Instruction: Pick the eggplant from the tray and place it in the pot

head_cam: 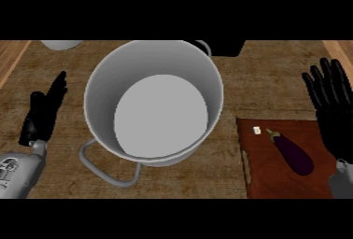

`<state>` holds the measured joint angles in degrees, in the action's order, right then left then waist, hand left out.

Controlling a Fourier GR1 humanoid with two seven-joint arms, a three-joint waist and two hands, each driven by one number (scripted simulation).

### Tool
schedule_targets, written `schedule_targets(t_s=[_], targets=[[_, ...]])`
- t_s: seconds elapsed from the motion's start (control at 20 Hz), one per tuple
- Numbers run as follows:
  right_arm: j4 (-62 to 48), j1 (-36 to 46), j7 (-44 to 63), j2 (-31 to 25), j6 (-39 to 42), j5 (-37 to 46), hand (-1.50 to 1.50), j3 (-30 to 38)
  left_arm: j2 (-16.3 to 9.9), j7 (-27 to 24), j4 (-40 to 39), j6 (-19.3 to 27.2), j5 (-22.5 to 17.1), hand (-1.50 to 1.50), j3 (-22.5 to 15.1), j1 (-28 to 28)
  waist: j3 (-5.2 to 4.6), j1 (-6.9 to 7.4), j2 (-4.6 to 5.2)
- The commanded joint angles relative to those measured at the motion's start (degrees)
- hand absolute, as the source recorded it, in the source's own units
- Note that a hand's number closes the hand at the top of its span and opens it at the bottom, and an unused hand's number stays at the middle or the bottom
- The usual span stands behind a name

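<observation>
Eggplant (292, 153) lay on tray (262, 177), right of pot (103, 79). Right hand (338, 109) above tray, fingers straight; left hand (43, 114) likewise open.

Pot (155, 100) at counter centre. Tray (265, 175) to its right, near front edge. Eggplant (293, 152) lies on the tray, with a small item (257, 130) beside it at the tray's back-left corner.
</observation>
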<state>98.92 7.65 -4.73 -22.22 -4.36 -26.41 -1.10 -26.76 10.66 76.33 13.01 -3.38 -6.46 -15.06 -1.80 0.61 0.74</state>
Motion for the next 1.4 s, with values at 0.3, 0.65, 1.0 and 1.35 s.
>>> schedule_targets(t_s=[0.3,0.65,1.0,1.35], targets=[[-4.88,2.87,2.67,-22.77,3.23,30.64,1.50,-8.25,-1.59,1.76,-2.90,0.39,1.21,0.00,1.05,5.08,-0.22,0.82,-1.16],[-2.38,-11.31,-7.33,-6.03,-22.31,46.61,-1.50,-13.74,-1.08,7.53,-0.93,1.63,0.66,0.00,2.56,6.82,1.81,-1.18,-0.97],[7.52,-13.80,11.93,-18.11,-11.82,55.96,-1.50,-13.49,-0.75,9.21,3.29,0.90,1.01,0.00,2.48,9.63,1.65,-1.38,-1.12],[17.16,-7.21,35.53,-26.32,9.37,59.84,-1.50,-16.35,-1.48,11.19,4.83,1.11,1.45,0.00,3.20,8.40,1.55,-0.30,-0.95]])
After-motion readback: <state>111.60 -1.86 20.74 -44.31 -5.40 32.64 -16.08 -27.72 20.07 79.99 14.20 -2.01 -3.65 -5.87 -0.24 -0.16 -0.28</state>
